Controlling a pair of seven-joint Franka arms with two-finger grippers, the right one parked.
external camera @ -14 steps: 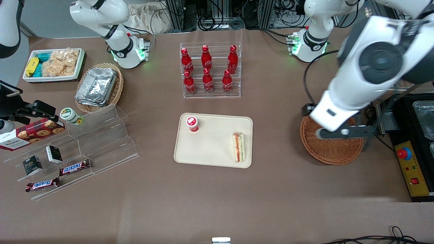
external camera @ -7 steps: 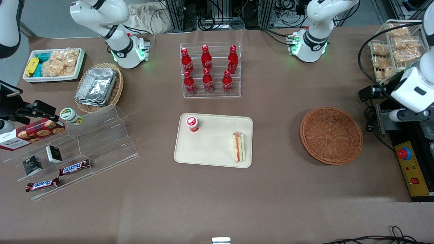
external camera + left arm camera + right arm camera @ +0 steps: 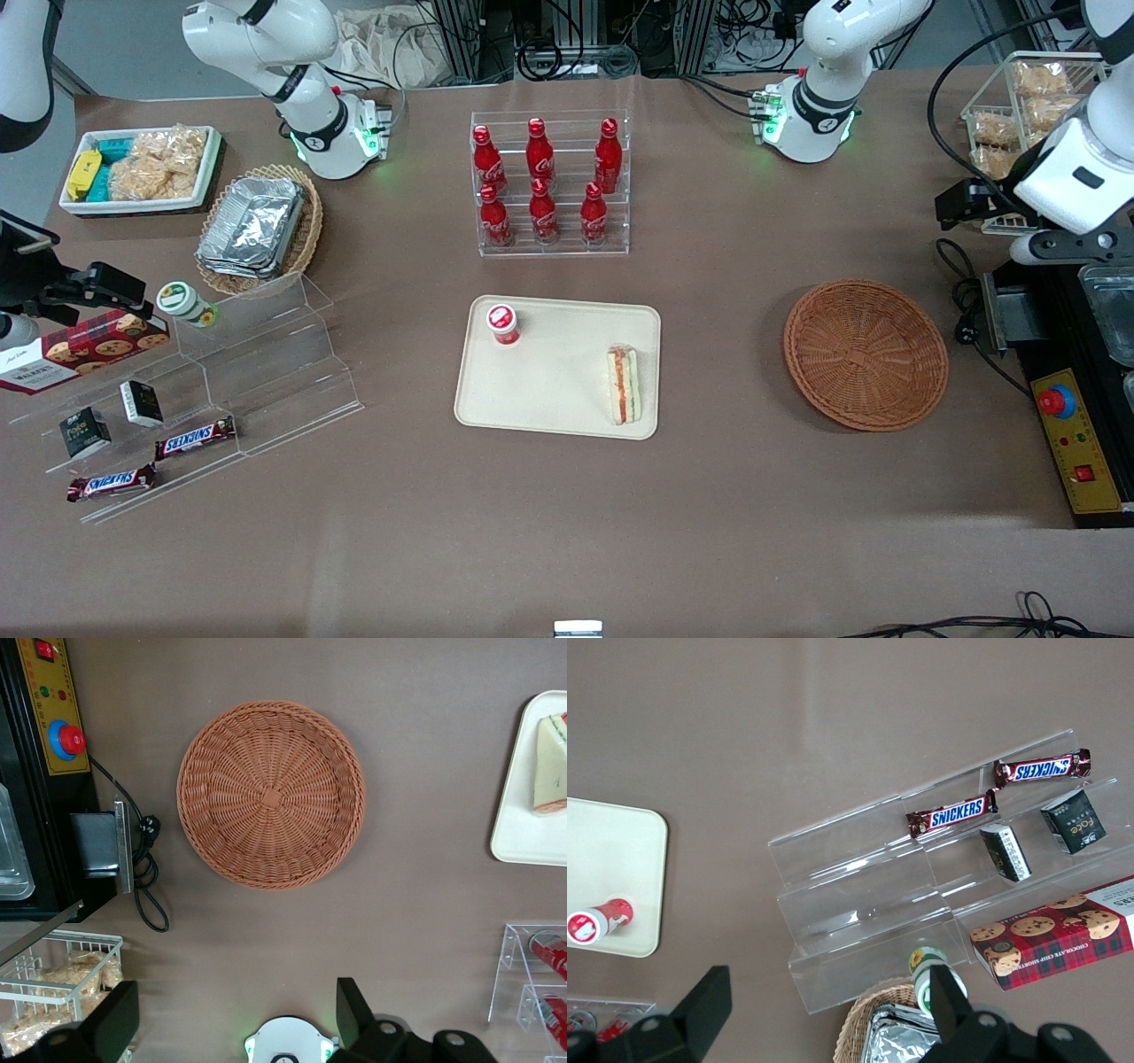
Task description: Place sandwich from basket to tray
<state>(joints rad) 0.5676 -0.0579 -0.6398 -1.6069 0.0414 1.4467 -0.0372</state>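
The sandwich [image 3: 624, 385], a white wedge with red and green filling, lies on the cream tray [image 3: 549, 390], by the tray's edge nearest the basket. The reddish-brown wicker basket [image 3: 866, 354] holds nothing. My left gripper [image 3: 955, 206] hangs high at the working arm's end of the table, farther from the front camera than the basket, and it is open and holds nothing. The left wrist view shows its gripper [image 3: 235, 1028] with both black fingers wide apart above the bare table, plus the basket [image 3: 271, 794], the sandwich [image 3: 551, 766] and the tray's corner [image 3: 523, 828].
A small red-capped bottle [image 3: 502, 323] lies on the tray. A clear rack of red cola bottles [image 3: 549, 186] stands farther back. A wire rack of bagged snacks [image 3: 1019, 97] and a black control box with a red button [image 3: 1059, 403] sit beside the basket. Acrylic steps [image 3: 257, 372] stand toward the parked arm's end.
My left arm has swung from above the basket out toward the working arm's end of the table, uncovering the basket. The sandwich and tray have not moved.
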